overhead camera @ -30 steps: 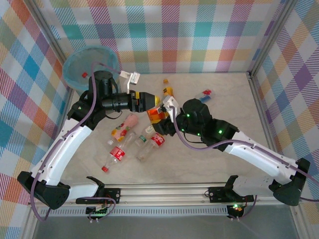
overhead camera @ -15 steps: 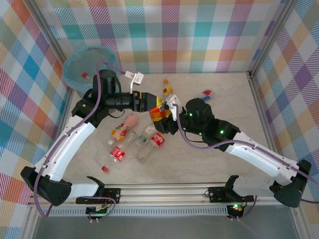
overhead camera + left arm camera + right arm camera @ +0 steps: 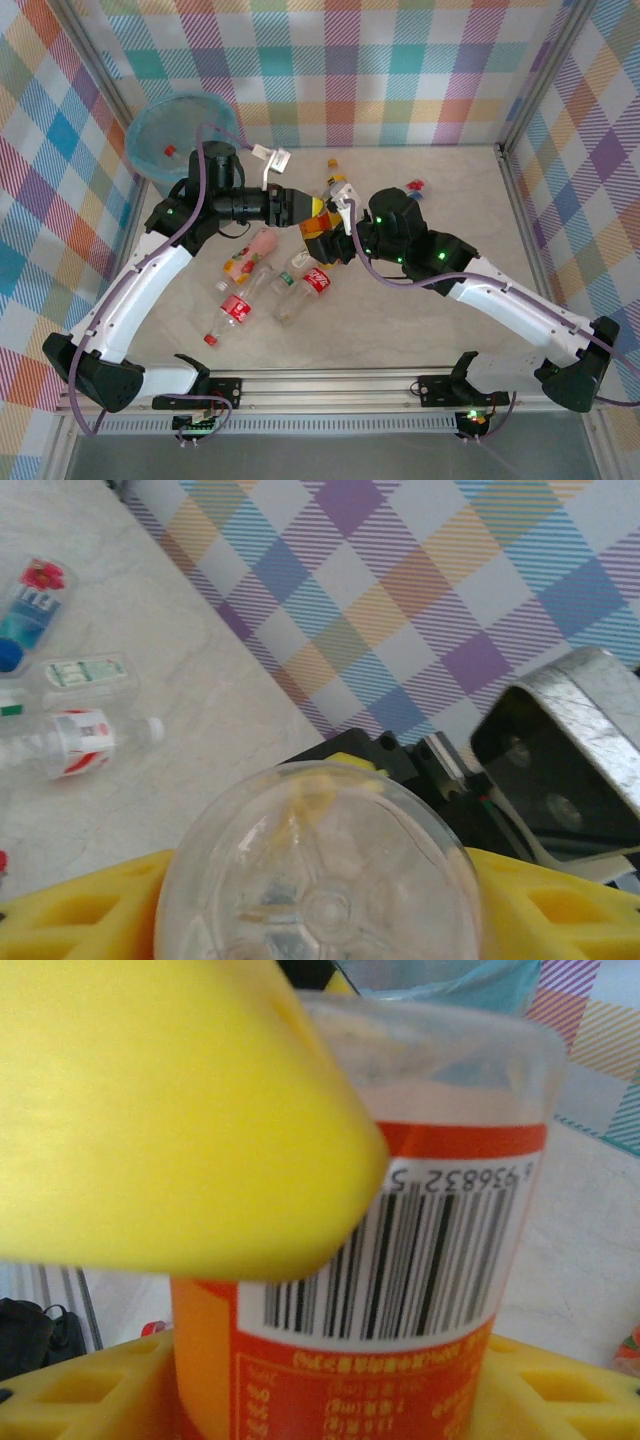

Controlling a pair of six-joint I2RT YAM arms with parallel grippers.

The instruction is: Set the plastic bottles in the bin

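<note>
Sitting far left, the round waste bin lined in light-blue plastic [image 3: 175,120] shows one red cap [image 3: 168,150] inside. Several clear plastic bottles [image 3: 262,280] lie loose on the worktop [image 3: 460,200]. The left claw [image 3: 308,210] and right claw [image 3: 335,228] both clamp one orange-labelled bottle [image 3: 318,232]. Two small bottles [image 3: 412,187] wait farther right, so most of the job looks undone.

Walls [image 3: 400,70] pastel plaid: pink, teal, orange, purple, yellow. Tabletop [image 3: 420,310] beige, faintly marbled. Bin [image 3: 160,125] light blue. Arms [image 3: 140,290] white, black joints. Pads [image 3: 150,1110] yellow. Orange bottle [image 3: 400,1290]: orange-red label, black-on-white barcode, clear top. Loose bottles [image 3: 235,308] red-labelled; pink bottle [image 3: 262,243] among them.
</note>
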